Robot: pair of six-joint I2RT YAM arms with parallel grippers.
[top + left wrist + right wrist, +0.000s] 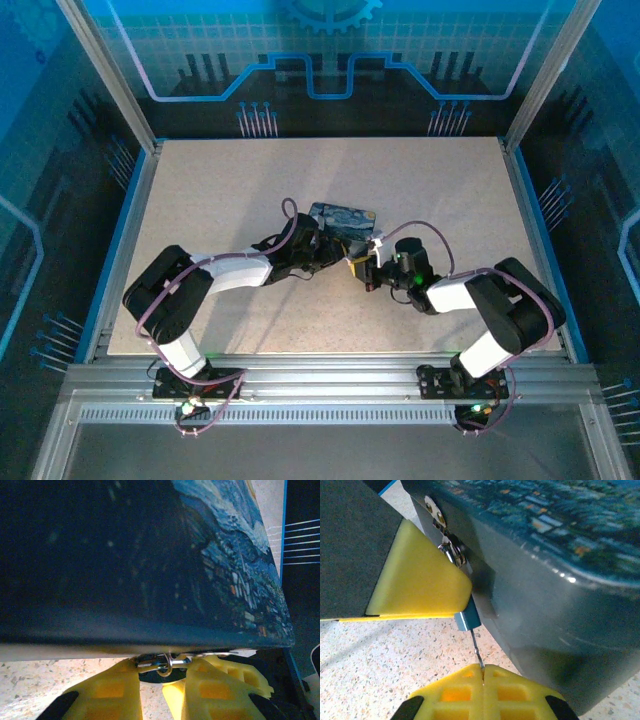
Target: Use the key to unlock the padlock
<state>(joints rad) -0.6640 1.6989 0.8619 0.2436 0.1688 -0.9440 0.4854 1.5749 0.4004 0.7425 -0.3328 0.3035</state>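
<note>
The right gripper [483,672], clenched on the key [476,652], should twist gently about the shaft while the left gripper [162,674] clamps the padlock [466,619] steady, hanging at the tin [545,580] hasp.

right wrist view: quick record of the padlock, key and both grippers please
tin: blue, painted lid
left gripper: shut on the padlock
right gripper: shut on the key
key: thin shaft meets the padlock's underside
padlock: hangs at the hasp on the tin's side
</note>
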